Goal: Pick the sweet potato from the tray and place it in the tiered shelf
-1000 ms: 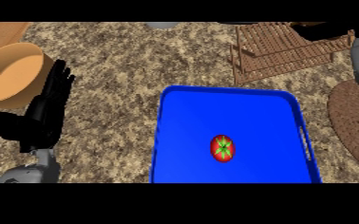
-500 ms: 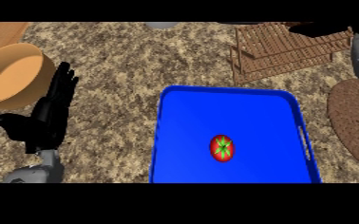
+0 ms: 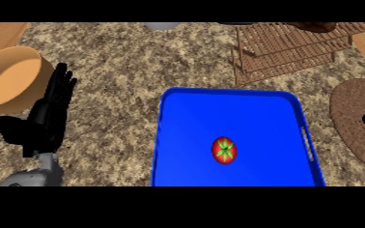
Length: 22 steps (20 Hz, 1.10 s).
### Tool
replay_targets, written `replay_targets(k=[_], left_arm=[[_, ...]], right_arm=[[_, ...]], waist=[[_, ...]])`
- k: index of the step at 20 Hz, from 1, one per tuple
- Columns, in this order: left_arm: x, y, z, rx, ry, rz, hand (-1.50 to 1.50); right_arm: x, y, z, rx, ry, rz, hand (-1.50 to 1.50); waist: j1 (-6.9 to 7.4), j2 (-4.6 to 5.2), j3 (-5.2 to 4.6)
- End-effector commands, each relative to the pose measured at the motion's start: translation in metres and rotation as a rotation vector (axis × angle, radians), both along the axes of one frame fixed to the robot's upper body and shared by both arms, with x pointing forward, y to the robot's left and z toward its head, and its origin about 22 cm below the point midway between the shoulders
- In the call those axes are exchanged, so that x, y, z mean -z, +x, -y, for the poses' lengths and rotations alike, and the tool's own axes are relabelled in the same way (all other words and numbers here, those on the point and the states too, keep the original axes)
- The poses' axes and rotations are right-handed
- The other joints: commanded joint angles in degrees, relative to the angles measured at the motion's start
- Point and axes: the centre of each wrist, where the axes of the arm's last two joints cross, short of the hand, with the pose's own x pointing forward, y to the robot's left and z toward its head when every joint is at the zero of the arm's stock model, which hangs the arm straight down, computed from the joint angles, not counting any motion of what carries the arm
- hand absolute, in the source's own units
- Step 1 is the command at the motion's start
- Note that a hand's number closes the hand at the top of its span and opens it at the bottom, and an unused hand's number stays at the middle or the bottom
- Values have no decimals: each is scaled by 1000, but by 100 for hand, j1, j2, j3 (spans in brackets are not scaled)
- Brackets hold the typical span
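Observation:
A blue tray [image 3: 185, 140] lies on the speckled counter at the lower centre, and only a red tomato [image 3: 224, 150] with a green top rests in it. The wooden slatted tiered shelf [image 3: 285, 48] stands at the upper right. At its top edge lies a dark brown lump [image 3: 315, 27] that may be the sweet potato, cut off by the view's edge. My left hand [image 3: 47, 118] rests at the left, fingers straight and pointing up, holding nothing. My right hand does not show.
A tan bowl [image 3: 18, 77] sits at the left edge beside my left hand. A brown round plate [image 3: 351, 121] lies at the right edge next to the tray. A grey object [image 3: 162, 26] peeks in at the top.
My black right hand has gone from over the shelf's top. My left hand has barely shifted. The tomato and tray are where they were.

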Motion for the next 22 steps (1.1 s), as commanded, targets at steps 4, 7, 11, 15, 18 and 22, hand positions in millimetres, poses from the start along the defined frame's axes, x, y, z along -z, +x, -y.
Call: replay_targets(k=[4,7,11,15,18,22], left_arm=[[3,-9,-10,-8,0,-18,0],[3,-3,-4,-20,-1,-8,0],[2,-11,2,-1,1,-11,0],[8,-12,2,15,6,1,0],[-2,-1,-4,7,-6,1,0],[3,-5,-3,24,11,6,0]], right_arm=[[-20,-38,72,151,97,-40,-150],[-35,-67,114,201,122,-40,-150],[-19,-96,149,184,125,-55,-150],[-25,-136,187,138,121,-48,-150],[-43,-149,198,138,128,-35,-150],[-18,-167,213,125,144,-17,-150]], waist=[[-36,-10,0],[-55,1,3],[-4,12,7],[-4,19,9],[48,37,10],[74,46,15]])
